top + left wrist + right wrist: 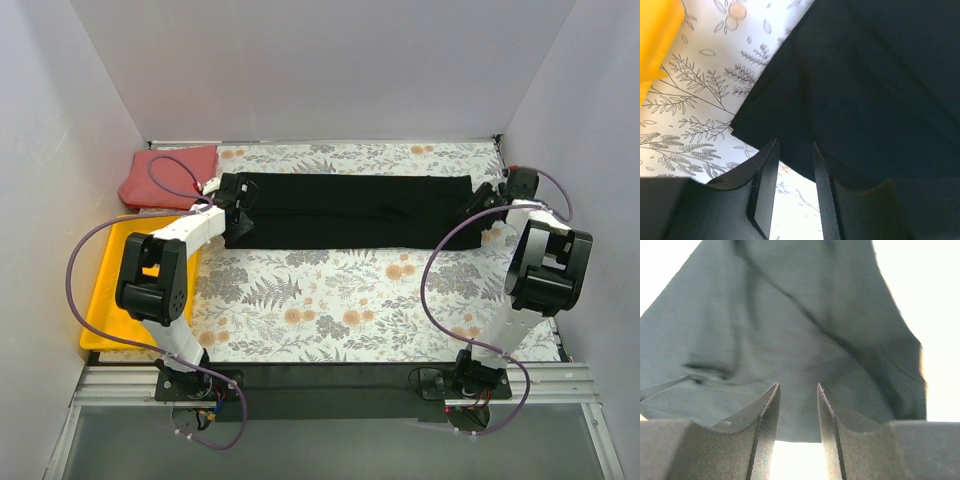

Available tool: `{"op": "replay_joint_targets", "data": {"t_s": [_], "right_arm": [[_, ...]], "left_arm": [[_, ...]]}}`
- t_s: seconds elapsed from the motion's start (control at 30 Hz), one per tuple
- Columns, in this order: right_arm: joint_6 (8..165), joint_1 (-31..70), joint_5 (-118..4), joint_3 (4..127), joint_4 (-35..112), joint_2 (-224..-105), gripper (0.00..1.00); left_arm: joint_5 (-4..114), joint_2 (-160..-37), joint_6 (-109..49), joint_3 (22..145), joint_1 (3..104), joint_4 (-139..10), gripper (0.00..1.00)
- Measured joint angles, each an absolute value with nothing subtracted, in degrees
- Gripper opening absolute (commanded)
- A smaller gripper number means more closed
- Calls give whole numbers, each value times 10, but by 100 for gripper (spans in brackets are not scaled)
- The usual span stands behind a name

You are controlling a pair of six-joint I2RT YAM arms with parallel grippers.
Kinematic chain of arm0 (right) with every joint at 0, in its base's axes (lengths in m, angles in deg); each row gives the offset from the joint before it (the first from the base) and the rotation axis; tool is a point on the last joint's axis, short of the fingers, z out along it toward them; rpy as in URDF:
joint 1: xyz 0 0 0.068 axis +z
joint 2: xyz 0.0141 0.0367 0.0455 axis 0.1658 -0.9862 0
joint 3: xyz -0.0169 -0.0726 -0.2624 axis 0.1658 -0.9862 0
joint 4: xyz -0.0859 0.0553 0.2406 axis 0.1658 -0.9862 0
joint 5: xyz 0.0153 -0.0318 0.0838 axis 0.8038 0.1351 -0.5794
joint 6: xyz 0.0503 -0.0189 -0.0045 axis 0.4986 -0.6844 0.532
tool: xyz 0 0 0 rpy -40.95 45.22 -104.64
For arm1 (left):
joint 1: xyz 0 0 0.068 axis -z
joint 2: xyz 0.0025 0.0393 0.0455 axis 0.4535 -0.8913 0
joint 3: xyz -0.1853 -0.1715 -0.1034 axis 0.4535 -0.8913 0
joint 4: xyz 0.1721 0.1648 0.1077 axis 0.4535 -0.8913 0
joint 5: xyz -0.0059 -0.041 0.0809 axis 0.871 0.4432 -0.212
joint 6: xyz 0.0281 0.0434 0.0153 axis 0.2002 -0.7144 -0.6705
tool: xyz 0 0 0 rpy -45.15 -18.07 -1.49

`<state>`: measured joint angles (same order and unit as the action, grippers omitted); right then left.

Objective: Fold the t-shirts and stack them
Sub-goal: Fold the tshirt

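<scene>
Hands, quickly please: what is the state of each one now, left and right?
Left hand: open, holding nothing, at the edge of the black t-shirt.
Right hand: open, holding nothing, the black t-shirt just ahead of it.

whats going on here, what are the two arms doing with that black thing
Two robot arms are folding t-shirts. The black t-shirt lies folded into a long strip across the floral cloth. The left gripper is at its left end and the right gripper at its right end. Both have their jaws apart with no fabric between them, so neither is holding it. A coral-red t-shirt lies folded in the far left corner, beyond the yellow tray.
</scene>
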<state>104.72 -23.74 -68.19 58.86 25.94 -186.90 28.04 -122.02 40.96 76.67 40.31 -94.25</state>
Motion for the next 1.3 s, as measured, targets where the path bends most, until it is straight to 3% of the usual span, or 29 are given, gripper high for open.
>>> {"op": "replay_joint_targets", "data": {"t_s": [0.37, 0.73, 0.97, 1.07, 1.3], "right_arm": [[1119, -329, -738, 430, 382, -1863, 40], [1152, -384, -672, 350, 371, -1771, 40], [1144, -386, -619, 342, 330, -1675, 40], [1134, -375, -623, 348, 332, -1650, 42], [1078, -237, -686, 432, 337, -1709, 42]], "left_arm": [[285, -1267, 450, 752, 387, -944, 26], [306, -1144, 503, 609, 372, -924, 26], [306, -1057, 506, 556, 369, -1019, 44], [306, -1034, 497, 558, 369, -1044, 56], [296, -1001, 445, 606, 406, -1044, 68]]}}
